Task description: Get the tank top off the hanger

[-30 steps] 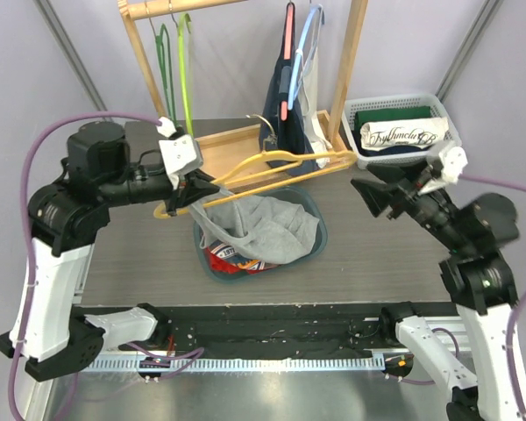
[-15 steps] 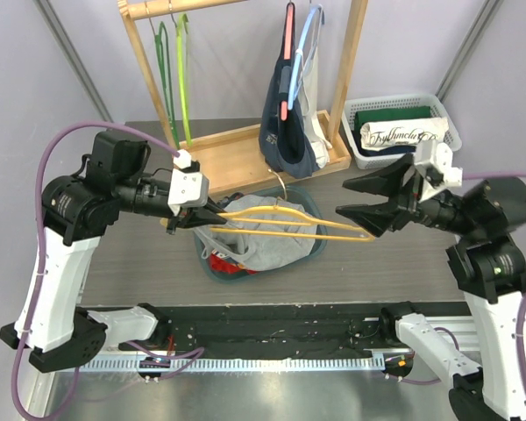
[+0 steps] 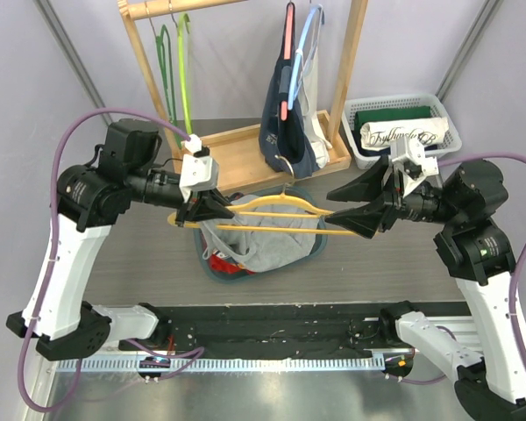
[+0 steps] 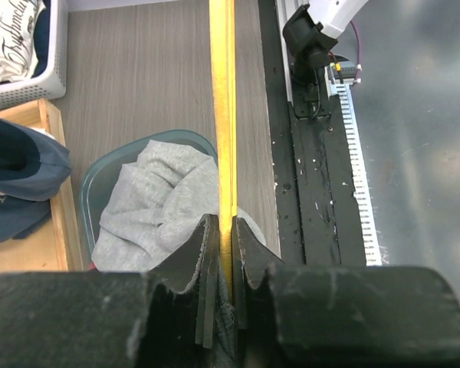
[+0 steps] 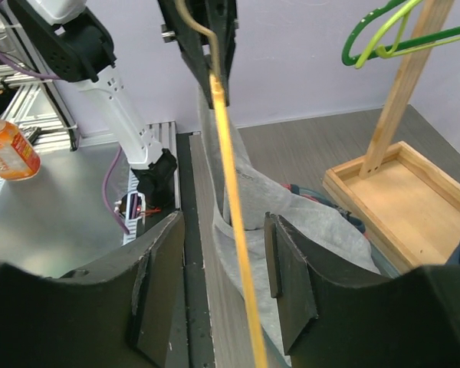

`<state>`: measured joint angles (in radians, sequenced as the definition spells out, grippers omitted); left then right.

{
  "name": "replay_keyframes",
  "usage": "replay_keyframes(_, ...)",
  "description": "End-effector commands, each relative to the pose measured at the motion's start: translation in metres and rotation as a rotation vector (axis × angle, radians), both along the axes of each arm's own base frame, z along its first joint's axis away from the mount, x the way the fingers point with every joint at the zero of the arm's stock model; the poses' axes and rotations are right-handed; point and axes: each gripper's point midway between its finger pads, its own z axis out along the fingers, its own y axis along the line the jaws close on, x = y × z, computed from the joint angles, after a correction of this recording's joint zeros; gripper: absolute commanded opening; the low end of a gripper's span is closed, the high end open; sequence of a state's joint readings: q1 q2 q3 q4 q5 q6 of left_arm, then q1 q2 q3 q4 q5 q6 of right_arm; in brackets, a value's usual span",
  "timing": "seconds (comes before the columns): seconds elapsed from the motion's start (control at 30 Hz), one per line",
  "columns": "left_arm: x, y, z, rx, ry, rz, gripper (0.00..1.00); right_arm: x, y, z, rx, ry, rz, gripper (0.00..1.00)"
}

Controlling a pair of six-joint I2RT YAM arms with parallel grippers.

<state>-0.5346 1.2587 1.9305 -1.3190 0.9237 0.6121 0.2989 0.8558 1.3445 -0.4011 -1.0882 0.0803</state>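
Overhead view first: the left gripper (image 3: 212,209) is pinched tight on one end of the yellow hanger (image 3: 263,213). The hanger runs more or less level from there across to the right gripper (image 3: 329,208). That one has its fingers spread, one above and one below the hanger's other end, so it's straddling it rather than holding it. The grey tank top (image 3: 263,244) is hooked on the hanger right at the left gripper's tips. From there it sags down and away from that gripper, under the stretch between the two grippers, and most of it is bunched up in the teal basket (image 3: 318,237).

Left wrist cam: both fingers are pressed against the yellow bar, which shoots straight out ahead of the tips. There's a bit of grey cloth tucked right under the fingers. The rest of the top lies below and off to the left of the tips, piled inside the basket (image 4: 88,192).

Right wrist cam: the fingers (image 5: 161,284) stand wide apart, and the yellow bar passes through the gap with daylight on either side. The grey fabric hangs just beyond the tips alongside the bar. A strip of it climbs up to the left gripper at the far end.
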Motion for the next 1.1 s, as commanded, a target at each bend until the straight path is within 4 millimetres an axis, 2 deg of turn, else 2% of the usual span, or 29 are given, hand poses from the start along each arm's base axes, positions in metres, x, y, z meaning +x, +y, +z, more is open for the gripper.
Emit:
replay_keyframes(0.0, 0.009, -0.007, 0.022, -0.055, -0.061, 0.003, 0.03, -0.004, 0.006, 0.003, -0.015, -0.014, 0.038, 0.51)
replay_keyframes(0.1, 0.015, -0.010, 0.023, -0.051, -0.066, 0.011, 0.03, 0.003, 0.009, -0.010, -0.056, 0.048, 0.019, 0.46)
replay_keyframes(0.3, 0.013, -0.012, 0.032, -0.072, -0.063, -0.002, 0.03, 0.021, 0.019, -0.032, -0.153, 0.061, -0.038, 0.41)
replay_keyframes(0.43, 0.007, -0.010, 0.033, -0.075, -0.053, -0.010, 0.04, 0.025, 0.020, -0.032, -0.162, 0.051, -0.050, 0.38)
replay_keyframes(0.57, 0.005, -0.008, 0.033, -0.075, -0.055, -0.007, 0.04, 0.028, 0.020, -0.031, -0.163, 0.048, -0.059, 0.17)
replay_keyframes(0.7, 0.005, -0.007, 0.033, -0.070, -0.058, -0.002, 0.04, 0.025, 0.019, -0.027, -0.159, 0.035, -0.061, 0.08)
replay_keyframes(0.77, 0.003, -0.006, 0.032, -0.067, -0.063, -0.011, 0.04, 0.024, 0.017, -0.025, -0.156, 0.024, -0.075, 0.11)
replay_keyframes(0.83, 0.002, -0.005, 0.028, -0.055, -0.049, -0.009, 0.04, 0.021, 0.012, -0.017, -0.149, -0.017, -0.096, 0.28)
replay_keyframes(1.07, -0.003, 0.001, 0.021, -0.037, -0.054, -0.004, 0.04, 0.017, -0.009, -0.001, -0.162, -0.140, -0.201, 0.43)
